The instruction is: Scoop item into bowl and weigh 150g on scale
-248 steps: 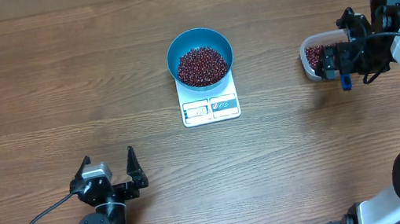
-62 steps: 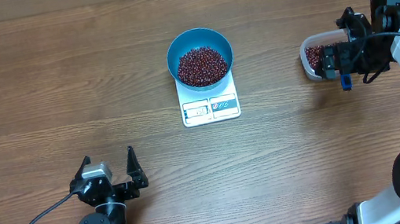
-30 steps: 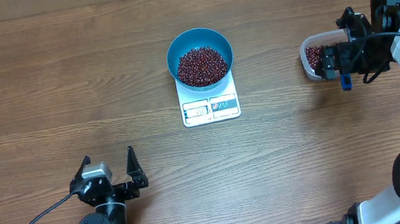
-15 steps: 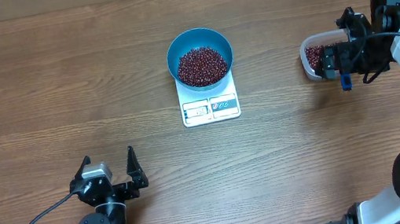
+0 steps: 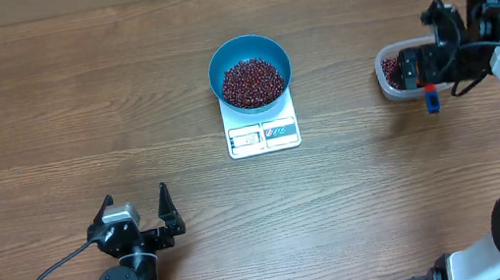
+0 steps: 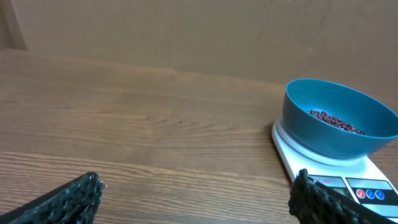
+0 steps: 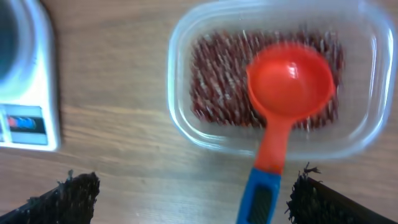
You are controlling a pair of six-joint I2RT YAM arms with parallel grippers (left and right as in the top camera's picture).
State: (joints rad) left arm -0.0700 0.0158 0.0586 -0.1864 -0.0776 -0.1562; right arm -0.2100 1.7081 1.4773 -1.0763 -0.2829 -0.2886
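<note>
The blue bowl [image 5: 219,65], heaped with red-brown beans [image 5: 252,81], sits on the white scale [image 5: 263,135] mid-worktop, well apart from both arms. The left fingers [image 6: 68,199] stand apart at the near left, holding nothing. The right fingers [image 7: 74,196] are spread wide over the clear tub [image 7: 180,118] at the right. The right wrist view shows a red scoop [image 7: 289,87] lying on the tub's beans, its blue handle between the fingers. In the overhead view the arm hides most of it.
</note>
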